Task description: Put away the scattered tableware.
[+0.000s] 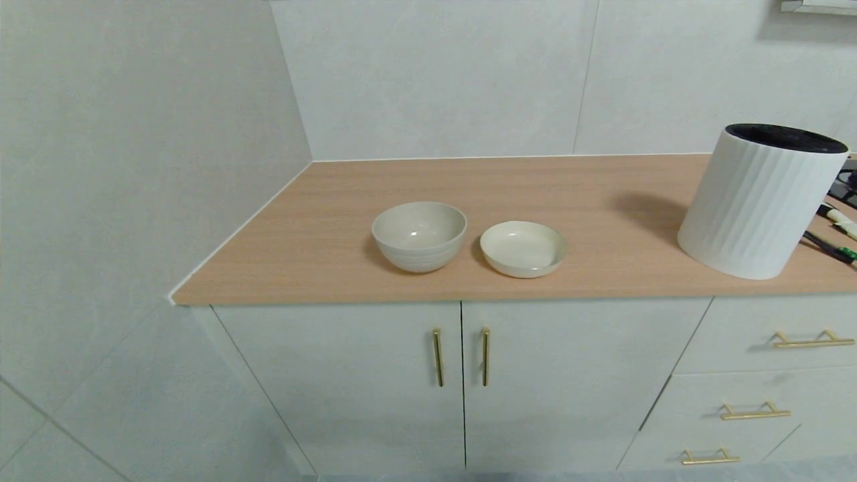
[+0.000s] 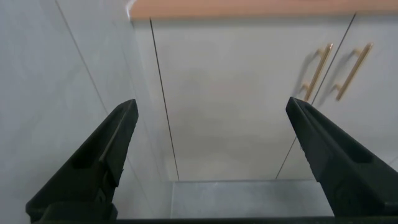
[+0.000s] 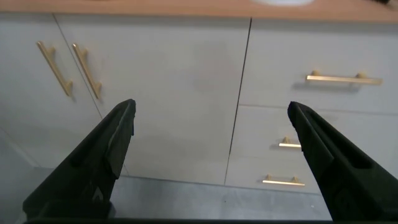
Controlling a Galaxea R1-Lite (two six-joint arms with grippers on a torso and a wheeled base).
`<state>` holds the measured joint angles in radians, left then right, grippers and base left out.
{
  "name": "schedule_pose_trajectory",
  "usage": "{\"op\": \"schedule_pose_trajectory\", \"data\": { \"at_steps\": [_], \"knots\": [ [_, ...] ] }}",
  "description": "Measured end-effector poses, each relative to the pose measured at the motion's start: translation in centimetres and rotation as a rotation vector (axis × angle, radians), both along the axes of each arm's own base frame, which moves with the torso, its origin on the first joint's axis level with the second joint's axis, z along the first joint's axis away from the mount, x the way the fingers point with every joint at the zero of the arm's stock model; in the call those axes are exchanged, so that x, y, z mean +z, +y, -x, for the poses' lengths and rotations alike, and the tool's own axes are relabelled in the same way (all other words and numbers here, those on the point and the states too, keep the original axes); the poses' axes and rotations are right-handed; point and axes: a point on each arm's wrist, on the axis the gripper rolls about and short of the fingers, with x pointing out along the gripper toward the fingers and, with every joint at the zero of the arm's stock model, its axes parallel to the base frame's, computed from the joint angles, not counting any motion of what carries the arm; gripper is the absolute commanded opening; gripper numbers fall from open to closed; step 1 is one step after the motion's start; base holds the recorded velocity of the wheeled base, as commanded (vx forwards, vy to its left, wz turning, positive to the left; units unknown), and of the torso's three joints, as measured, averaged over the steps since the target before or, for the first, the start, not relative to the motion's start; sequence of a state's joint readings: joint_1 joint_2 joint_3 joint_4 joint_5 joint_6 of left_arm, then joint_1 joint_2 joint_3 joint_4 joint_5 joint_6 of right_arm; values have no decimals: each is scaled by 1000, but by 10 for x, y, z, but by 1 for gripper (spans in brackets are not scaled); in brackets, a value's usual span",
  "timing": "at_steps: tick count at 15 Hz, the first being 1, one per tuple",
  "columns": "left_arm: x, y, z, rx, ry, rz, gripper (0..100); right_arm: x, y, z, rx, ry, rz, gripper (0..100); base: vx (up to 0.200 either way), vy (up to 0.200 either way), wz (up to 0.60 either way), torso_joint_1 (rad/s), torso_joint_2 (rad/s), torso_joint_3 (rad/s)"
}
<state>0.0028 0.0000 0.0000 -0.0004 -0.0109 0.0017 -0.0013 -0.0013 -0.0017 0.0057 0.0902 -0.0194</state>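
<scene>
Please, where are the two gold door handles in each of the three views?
Head view: door handles in the centre, below the counter.
Left wrist view: side by side, just under the counter.
Right wrist view: under the counter, beside the drawers.
Shared landmark: the wooden counter edge.

Greyish-beige deep bowl (image 1: 419,235), faint horizontal rings on the outside. Plain cream shallow bowl (image 1: 523,248). Light brown wood-grain table (image 1: 315,234). White container (image 1: 756,207) with vertical ribbing, black inside. Off-white plain cabinet doors (image 1: 348,388), gold handles (image 1: 437,357). Pale grey wall tiles (image 1: 435,73). Black left fingers (image 2: 93,168), black right fingers (image 3: 93,168). Black pens (image 1: 833,231) with green and pale yellow bits.
</scene>
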Motion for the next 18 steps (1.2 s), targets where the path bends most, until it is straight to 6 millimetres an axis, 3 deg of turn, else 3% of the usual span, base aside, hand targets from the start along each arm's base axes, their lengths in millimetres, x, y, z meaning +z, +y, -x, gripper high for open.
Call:
{"op": "schedule_pose_trajectory", "data": {
  "at_steps": [14,18],
  "knots": [
    [0,0,0,0,0,0,100,0,0,0,-1,0,0,100,0,0,0,-165,465,294],
    [0,0,0,0,0,0,100,0,0,0,0,0,0,100,0,0,0,-47,176,116]
  ]
}}
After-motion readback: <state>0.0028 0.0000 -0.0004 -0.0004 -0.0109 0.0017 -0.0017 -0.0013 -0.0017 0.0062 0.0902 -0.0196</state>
